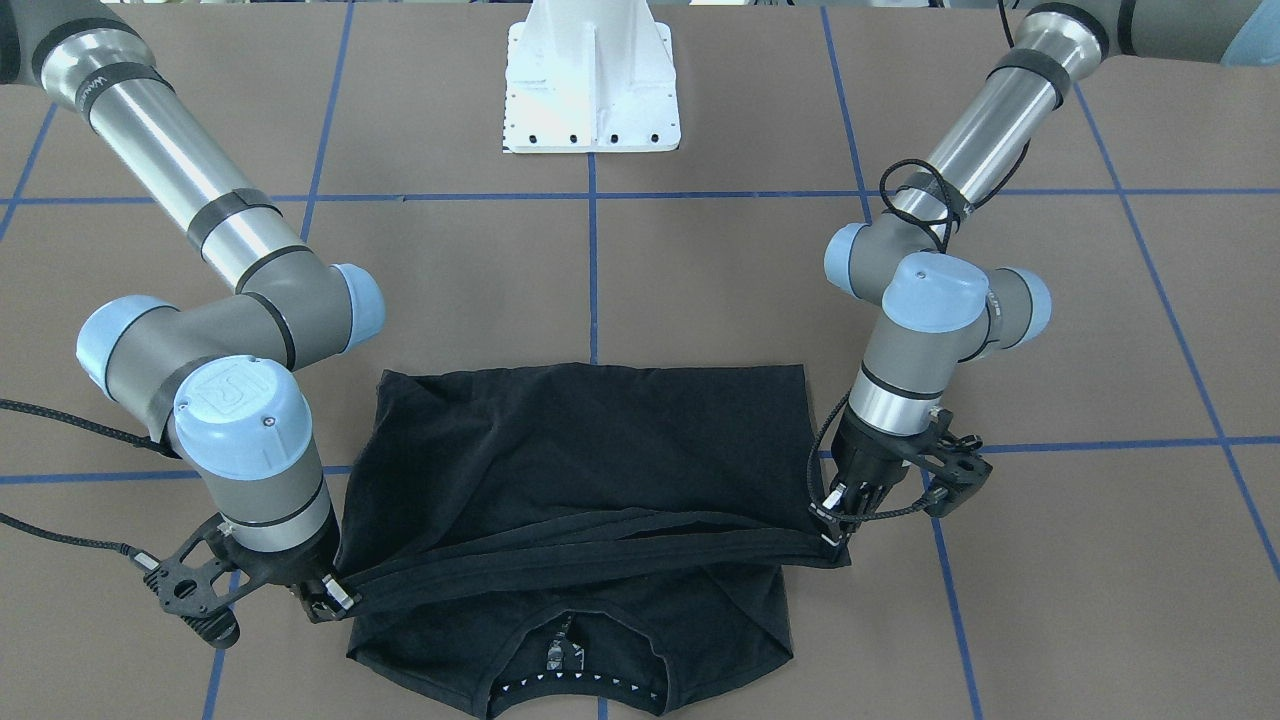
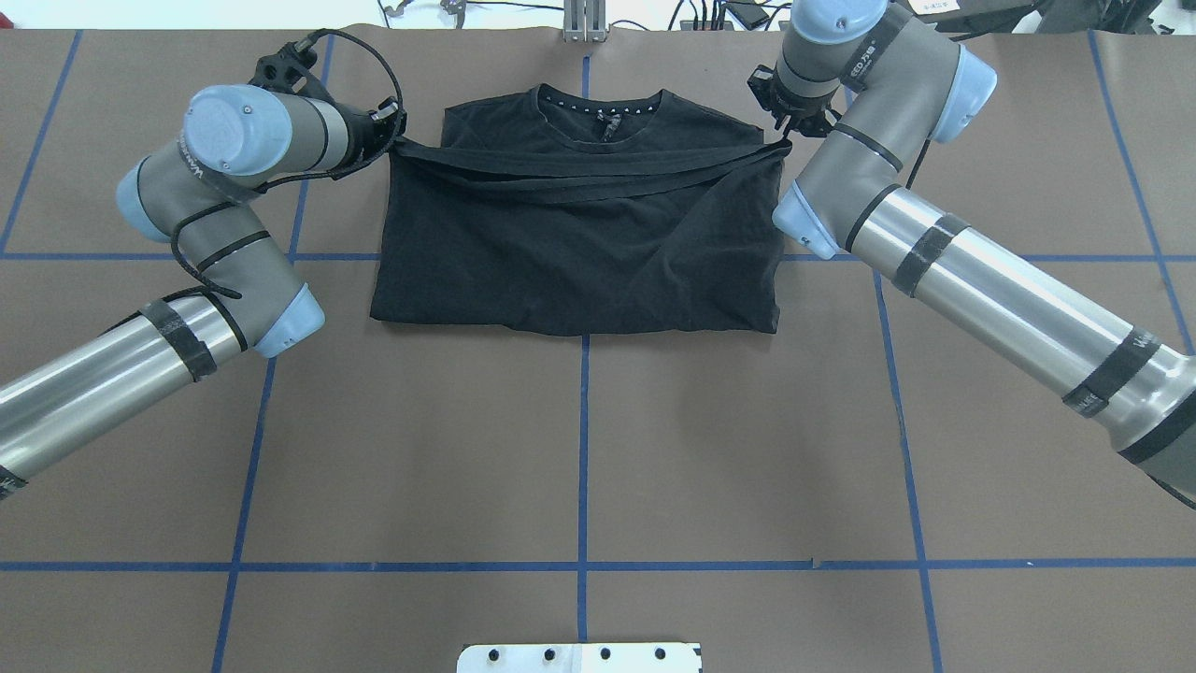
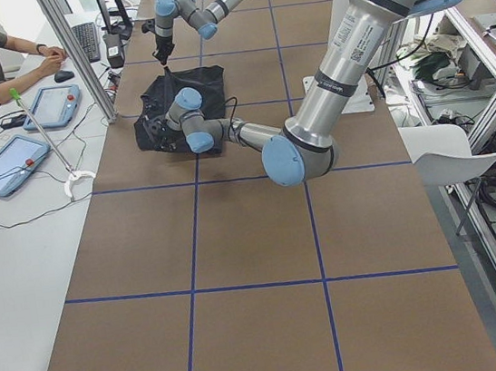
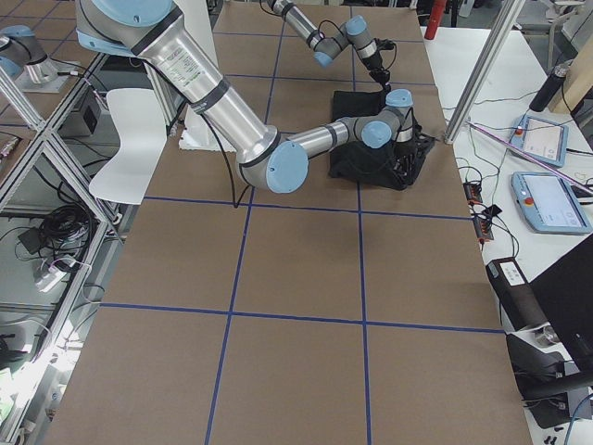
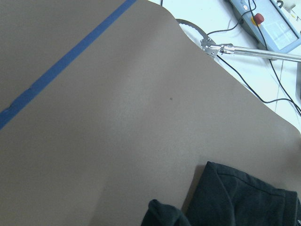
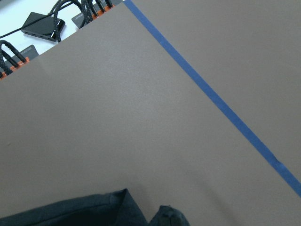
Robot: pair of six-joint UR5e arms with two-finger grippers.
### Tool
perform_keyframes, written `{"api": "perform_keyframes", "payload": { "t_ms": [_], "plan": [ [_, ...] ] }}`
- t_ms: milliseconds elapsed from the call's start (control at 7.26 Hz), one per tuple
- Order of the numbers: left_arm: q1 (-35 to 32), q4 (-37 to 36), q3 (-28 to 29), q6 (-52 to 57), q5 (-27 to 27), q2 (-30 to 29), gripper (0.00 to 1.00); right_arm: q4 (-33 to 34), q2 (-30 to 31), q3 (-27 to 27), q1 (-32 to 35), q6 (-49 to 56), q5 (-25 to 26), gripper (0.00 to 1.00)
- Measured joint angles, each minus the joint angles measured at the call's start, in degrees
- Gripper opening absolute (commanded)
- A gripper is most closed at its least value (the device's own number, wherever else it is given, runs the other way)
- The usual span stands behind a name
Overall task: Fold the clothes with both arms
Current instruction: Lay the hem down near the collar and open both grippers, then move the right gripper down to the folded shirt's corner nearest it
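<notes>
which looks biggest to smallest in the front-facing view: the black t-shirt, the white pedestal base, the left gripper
1. black T-shirt, by far the largest.
2. white pedestal base, though the top edge cuts it off.
3. left gripper, small, pinching the shirt's stretched edge.

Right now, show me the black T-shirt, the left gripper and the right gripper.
black T-shirt [image 2: 579,252], overhead view, on the folded-over body panel.
left gripper [image 1: 832,530], front-facing view, between the fingertips pinching the shirt's stretched edge.
right gripper [image 1: 335,597], front-facing view, between the fingertips pinching that edge's other end.
</notes>
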State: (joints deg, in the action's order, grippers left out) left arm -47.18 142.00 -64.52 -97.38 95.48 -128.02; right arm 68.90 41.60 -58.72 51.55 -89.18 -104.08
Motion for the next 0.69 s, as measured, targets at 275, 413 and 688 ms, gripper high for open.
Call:
{"api": "perform_keyframes", "payload": {
  "t_ms": [275,413,688],
  "plan": [
    [-1.34,2.48,-0.10,0.00,0.38,-0.03,0.53,-0.47,2.49,-5.69,-0.14,-4.52,-1.04,0.68],
    [-1.61,2.99,-0.19,-0.02,0.45,-0.03,0.53,-0.55,8.22,-14.02,-1.61,-7.87,-1.68,0.71],
    [-1.75,3.20,-0.27,-0.06,0.49,-0.01,0.53,-0.76,21.93,-32.18,-6.95,-13.90,-0.17,0.74]
  ]
}}
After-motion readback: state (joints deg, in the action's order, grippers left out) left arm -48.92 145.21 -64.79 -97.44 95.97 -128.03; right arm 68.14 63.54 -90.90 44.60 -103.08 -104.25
